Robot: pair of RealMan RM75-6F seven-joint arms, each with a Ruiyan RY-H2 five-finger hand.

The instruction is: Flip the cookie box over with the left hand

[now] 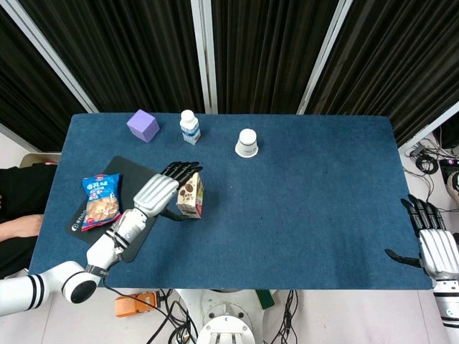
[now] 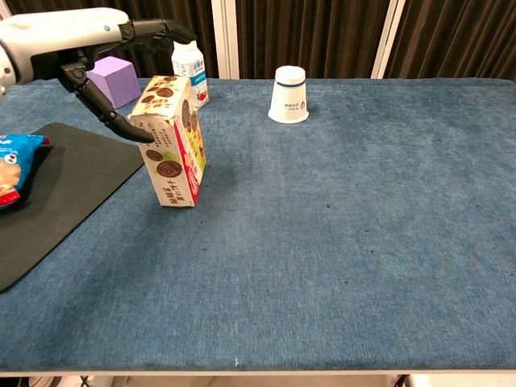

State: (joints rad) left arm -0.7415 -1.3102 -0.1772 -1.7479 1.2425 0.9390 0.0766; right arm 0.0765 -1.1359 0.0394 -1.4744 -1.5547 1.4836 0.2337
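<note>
**Now: cookie box standing upright under the left hand**

Up close, the left hand (image 2: pixel 76 48) is reaching over the top of the cookie box (image 2: pixel 172 141), its fingers (image 2: pixel 161 31) spreading out above the box's upper end while the thumb (image 2: pixel 113 113) is pressing against the box's near top corner. The hand is holding the box at its top rather than wrapping around it. In the head view the same hand (image 1: pixel 159 190) is covering the box's left side, fingers fanning toward 1 o'clock.

The cookie box (image 1: pixel 190 198) is standing upright, not lying flat: its bottom is resting on the blue table (image 2: pixel 363 242). It is standing just beside the right edge of the black mat (image 2: pixel 56 193).

Moving outward, a snack bag (image 1: pixel 101 201) is lying on the mat at 9 o'clock from the box. A purple cube (image 1: pixel 143 125) is sitting at 11 o'clock, a small white bottle (image 1: pixel 189 127) at 12 o'clock, and an upside-down white cup (image 1: pixel 247 142) at 1 o'clock, all well apart from the box.

Far off at 4 o'clock, the right hand (image 1: pixel 434 247) is hanging past the table's edge, holding nothing, its fingers extending and slightly apart.
</note>
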